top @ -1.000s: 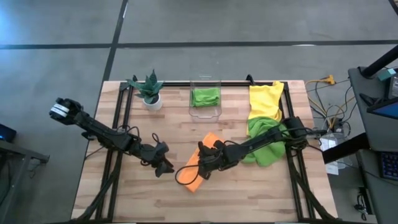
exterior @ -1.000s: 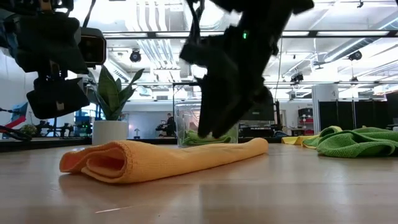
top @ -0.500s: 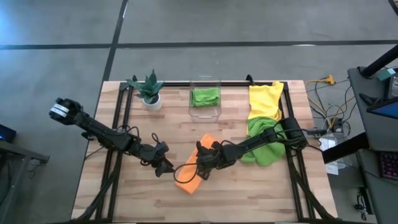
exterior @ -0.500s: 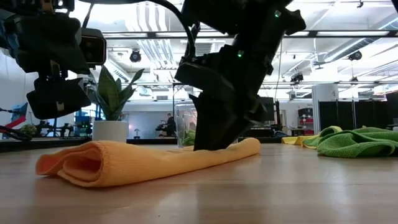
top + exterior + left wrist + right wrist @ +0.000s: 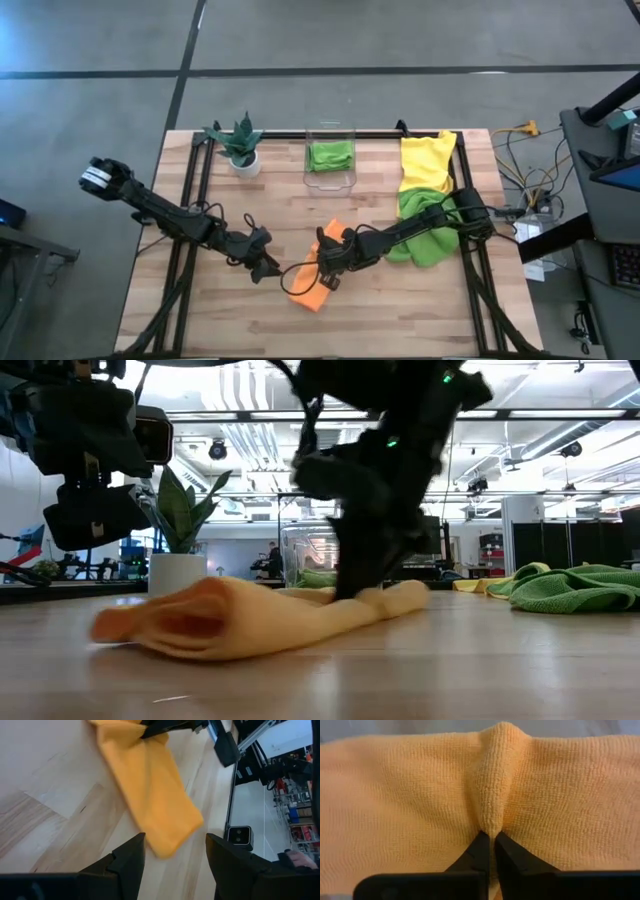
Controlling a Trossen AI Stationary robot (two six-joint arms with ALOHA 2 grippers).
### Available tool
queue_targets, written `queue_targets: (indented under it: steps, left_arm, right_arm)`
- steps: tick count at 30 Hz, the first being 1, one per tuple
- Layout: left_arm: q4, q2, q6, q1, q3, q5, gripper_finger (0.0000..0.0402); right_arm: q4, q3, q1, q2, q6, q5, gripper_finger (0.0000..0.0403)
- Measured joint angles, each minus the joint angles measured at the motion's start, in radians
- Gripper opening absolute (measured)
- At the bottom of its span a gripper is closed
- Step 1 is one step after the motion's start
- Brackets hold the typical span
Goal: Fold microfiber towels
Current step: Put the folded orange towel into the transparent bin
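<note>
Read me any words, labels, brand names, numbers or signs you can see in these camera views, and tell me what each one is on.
None can be read in any view.
Folded orange microfiber towel: plain, no tag showing.
Clear plastic bin and white pot of the small green plant: no label showing.
Shelves and equipment in the room behind the table, low view: any signs there are too small to read.

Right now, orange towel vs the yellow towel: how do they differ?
The orange towel lies folded into a narrow strip mid-table; the yellow towel lies spread out at the far right corner. The right tool is shut on a pinched ridge of the orange towel; nothing grips the yellow towel. The orange one lies alone on bare wood; the yellow one borders a crumpled green towel. Both are plain soft cloths.
</note>
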Motion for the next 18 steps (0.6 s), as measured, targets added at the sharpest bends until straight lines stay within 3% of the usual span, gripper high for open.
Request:
queue_targets:
  steps: [10, 18]
  left_arm:
    - [0.095, 0.0, 0.002, 0.013, 0.002, -0.005, 0.0191]
    - [0.132, 0.0, 0.027, 0.052, 0.003, -0.022, 0.0191]
  right_arm:
    - [-0.182, 0.004, -0.008, -0.287, -0.114, 0.026, 0.0009]
    - [-0.345, 0.004, -0.075, -0.47, -0.279, 0.189, 0.0009]
